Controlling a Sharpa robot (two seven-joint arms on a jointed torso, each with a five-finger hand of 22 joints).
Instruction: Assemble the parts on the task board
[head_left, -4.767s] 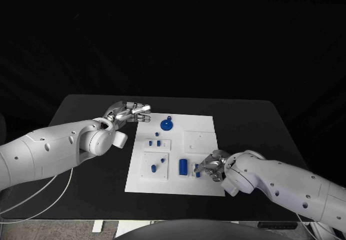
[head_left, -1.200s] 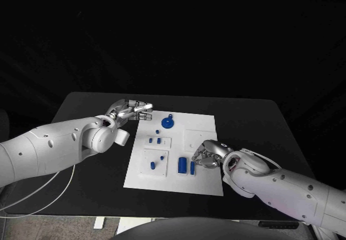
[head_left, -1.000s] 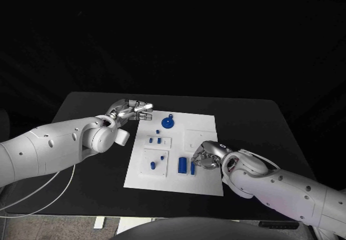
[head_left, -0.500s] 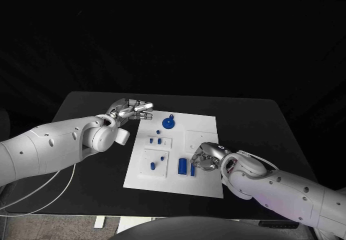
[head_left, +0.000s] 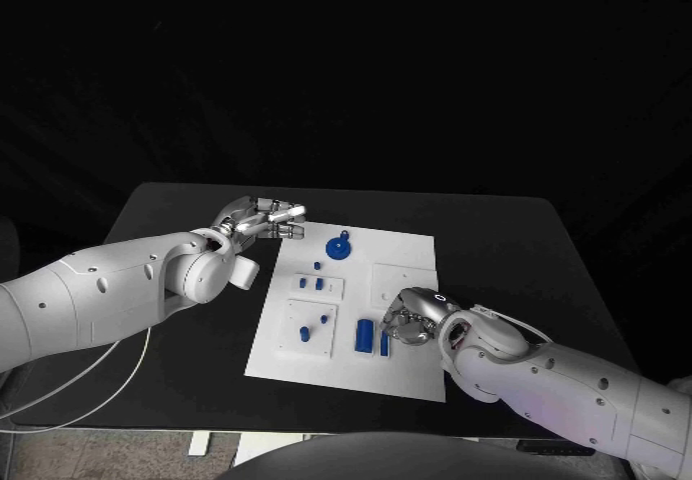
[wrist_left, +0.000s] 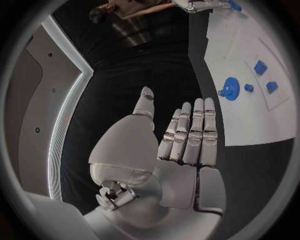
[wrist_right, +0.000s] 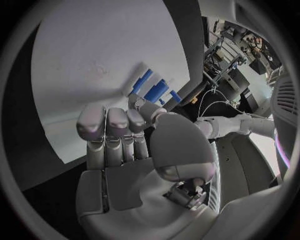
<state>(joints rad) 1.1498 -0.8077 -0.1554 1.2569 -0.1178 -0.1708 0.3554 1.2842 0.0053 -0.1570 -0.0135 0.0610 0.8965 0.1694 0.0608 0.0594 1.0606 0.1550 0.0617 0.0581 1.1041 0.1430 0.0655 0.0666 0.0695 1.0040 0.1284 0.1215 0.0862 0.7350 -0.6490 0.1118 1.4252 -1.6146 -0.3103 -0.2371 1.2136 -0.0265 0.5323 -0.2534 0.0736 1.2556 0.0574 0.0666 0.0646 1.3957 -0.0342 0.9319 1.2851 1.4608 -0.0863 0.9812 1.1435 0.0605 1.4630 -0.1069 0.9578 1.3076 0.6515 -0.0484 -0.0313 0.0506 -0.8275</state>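
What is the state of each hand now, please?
Left hand: open, fingers straight, holding nothing.
Right hand: over the white board by the blue parts; holding nothing.

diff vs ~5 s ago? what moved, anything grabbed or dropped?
Right hand stayed beside the blue parts. It grips nothing. Left hand stayed off the far-left corner; the blue gear looks unmoved.

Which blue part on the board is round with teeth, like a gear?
The blue gear at the task board's far end, nearest the left hand. The other blue parts are small blocks and bars.
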